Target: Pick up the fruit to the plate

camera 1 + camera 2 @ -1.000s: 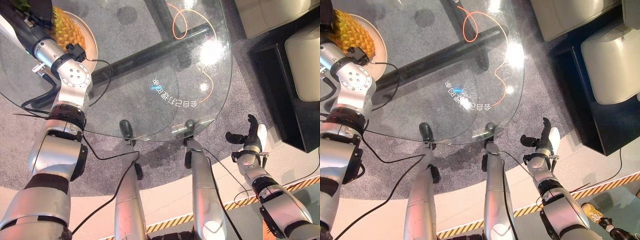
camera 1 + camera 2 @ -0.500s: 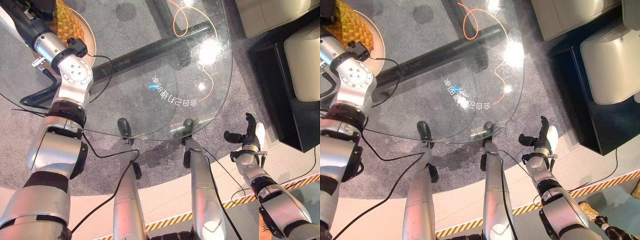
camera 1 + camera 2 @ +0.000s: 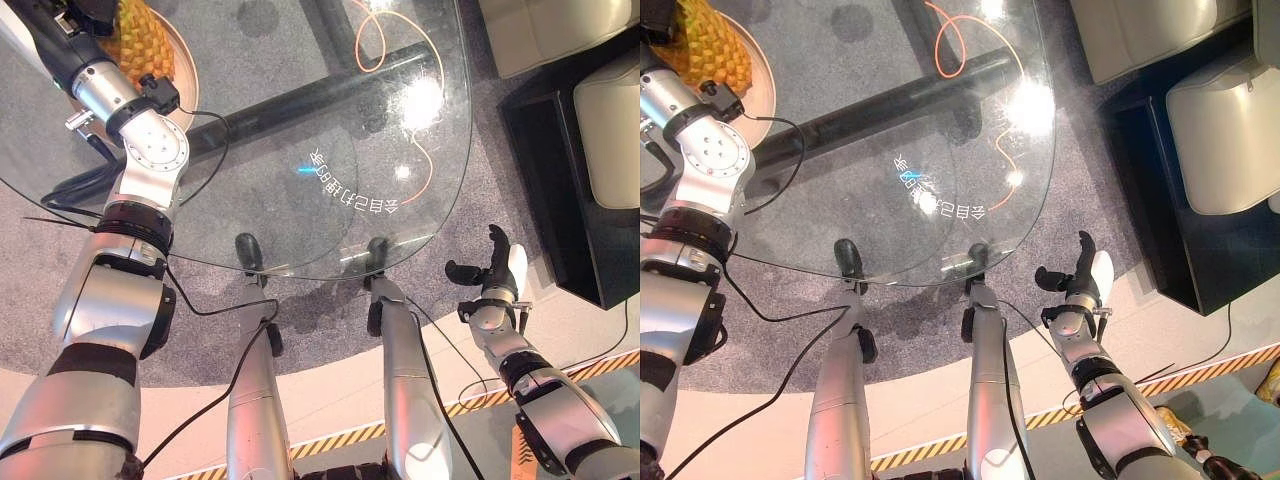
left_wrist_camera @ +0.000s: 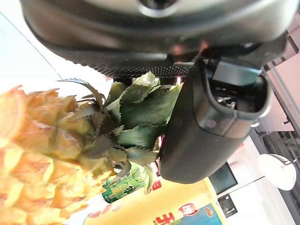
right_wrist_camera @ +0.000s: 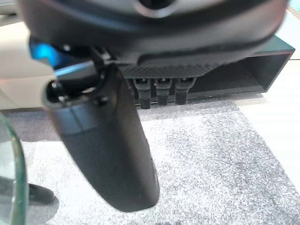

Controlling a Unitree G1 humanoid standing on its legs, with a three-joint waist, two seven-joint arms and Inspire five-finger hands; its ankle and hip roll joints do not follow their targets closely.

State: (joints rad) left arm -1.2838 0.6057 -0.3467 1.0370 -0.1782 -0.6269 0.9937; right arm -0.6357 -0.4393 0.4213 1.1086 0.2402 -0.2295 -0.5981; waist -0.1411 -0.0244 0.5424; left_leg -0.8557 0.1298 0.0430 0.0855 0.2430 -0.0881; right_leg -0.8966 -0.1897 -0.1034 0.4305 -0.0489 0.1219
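The left arm reaches far across the glass tabletop (image 3: 300,120), its robot hand (image 4: 211,122) at the pineapple (image 3: 140,45), thumb against the leafy crown; whether it grips, I cannot tell. The pineapple lies on the plate (image 3: 185,75). The right robot hand (image 3: 490,275) hangs beside the tabletop, fingers loosely spread, holding nothing.

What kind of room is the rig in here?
Probably a lounge or showroom set: a round glass table on grey carpet, cream seats beside it, and a pineapple on a plate.
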